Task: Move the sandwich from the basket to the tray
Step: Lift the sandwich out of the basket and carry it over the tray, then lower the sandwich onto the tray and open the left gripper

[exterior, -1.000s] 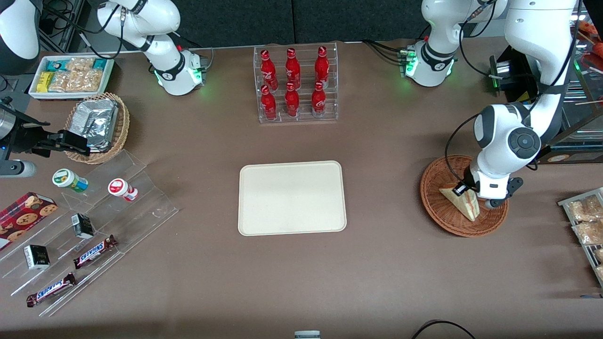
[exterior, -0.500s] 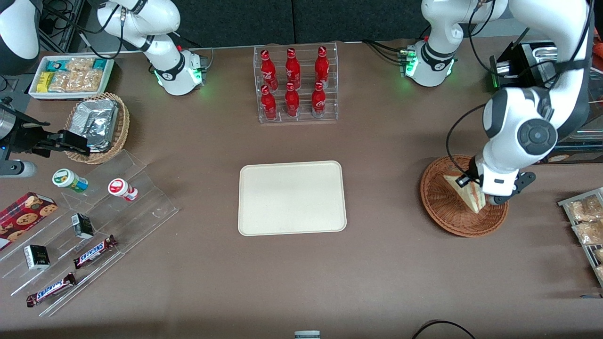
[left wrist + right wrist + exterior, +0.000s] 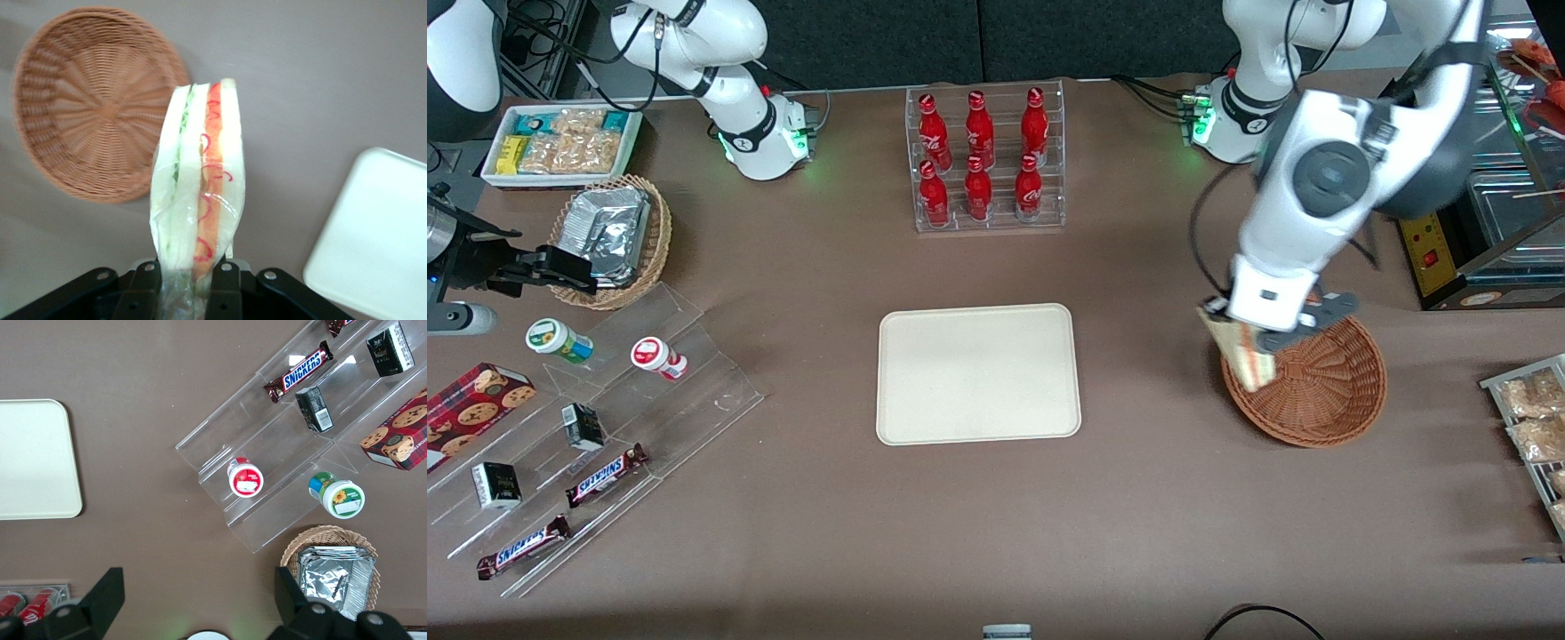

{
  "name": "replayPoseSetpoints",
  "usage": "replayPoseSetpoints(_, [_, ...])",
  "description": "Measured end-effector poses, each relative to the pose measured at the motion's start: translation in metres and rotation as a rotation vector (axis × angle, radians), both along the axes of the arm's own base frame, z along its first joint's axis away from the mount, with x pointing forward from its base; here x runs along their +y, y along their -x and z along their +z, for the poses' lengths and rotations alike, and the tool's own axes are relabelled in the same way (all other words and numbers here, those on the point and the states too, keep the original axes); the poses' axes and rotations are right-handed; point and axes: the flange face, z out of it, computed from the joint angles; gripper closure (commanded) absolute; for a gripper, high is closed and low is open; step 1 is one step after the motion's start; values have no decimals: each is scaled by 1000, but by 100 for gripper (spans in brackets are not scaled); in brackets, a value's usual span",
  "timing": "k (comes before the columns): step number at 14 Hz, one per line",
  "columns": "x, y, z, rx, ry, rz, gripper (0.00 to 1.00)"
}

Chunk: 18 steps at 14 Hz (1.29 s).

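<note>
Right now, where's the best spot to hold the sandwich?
Probably where the gripper has it: shut on the sandwich at one end, fingers pressing its flat bread faces. The wedge is thin across its layers, so it fits between them, hanging over the basket rim.

The sandwich (image 3: 198, 193), soft white bread under glossy clear plastic wrap, sits pinched in the matt black plastic gripper (image 3: 190, 283) above the table, near the coarse woven wicker basket (image 3: 1320, 387), the smooth matt cream tray (image 3: 978, 373), and the dull brown tabletop (image 3: 1138, 498).
</note>
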Motion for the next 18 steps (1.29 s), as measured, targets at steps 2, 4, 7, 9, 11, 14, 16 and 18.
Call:
replayPoseSetpoints(2, [-54, 12, 1, -11, 12, -61, 76])
replayPoseSetpoints(4, [-114, 17, -13, -20, 21, -107, 76])
replayPoseSetpoints(7, [-199, 21, -58, -42, 48, -201, 76])
replayPoseSetpoints(9, [-242, 29, -96, -46, 56, -238, 76])
replayPoseSetpoints(11, [-267, 34, -126, -61, 67, -270, 76])
replayPoseSetpoints(14, [-278, 35, -155, -66, 75, -287, 76])
replayPoseSetpoints(16, [-282, 38, -171, -55, 68, -294, 76])
replayPoseSetpoints(18, [-285, 38, -190, -56, 72, -302, 76])
